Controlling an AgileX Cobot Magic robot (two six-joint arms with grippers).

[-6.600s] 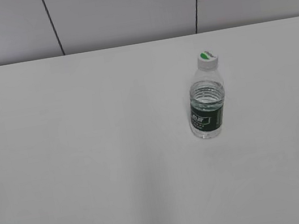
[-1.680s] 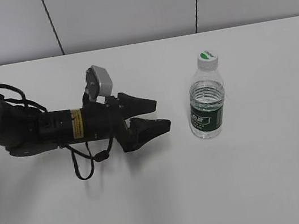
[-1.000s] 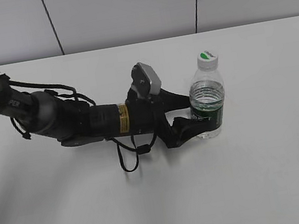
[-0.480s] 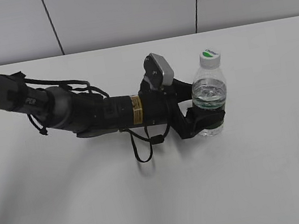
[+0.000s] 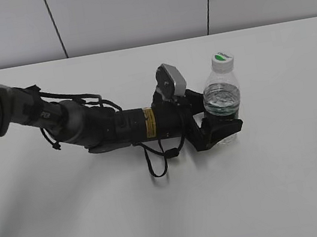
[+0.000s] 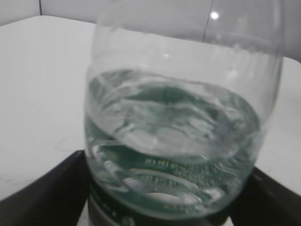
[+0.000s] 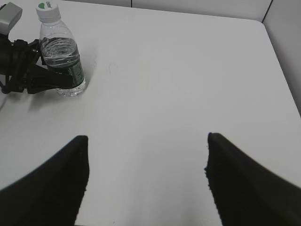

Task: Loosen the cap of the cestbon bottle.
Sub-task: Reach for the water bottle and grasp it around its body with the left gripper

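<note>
**Left arm has the bottle bracketed, cap not touched yet**

The cestbon bottle [image 5: 222,105] stands upright on the white table [image 5: 162,215], right of centre in the exterior view, about half full of water. The left gripper [image 5: 219,122] has its jaws spread wide with the bottle's labelled lower half sitting between them — the left wrist view is basically all bottle, with a dark finger [image 6: 42,197] poking in at each bottom corner. Whether the pads are actually pressing the plastic can't be told from here; it looks more like straddling than squeezing.

The right gripper [image 7: 146,179] is wide open and empty, hanging well away from the bottle over bare table.

So this looks like the steadying step. The cap [image 5: 222,61] sits on top, clear of everything. Next move probably wants the left jaws closing firmly on the body — gently enough not to crush it — then the right arm coming over to pinch the cap and twist.
</note>
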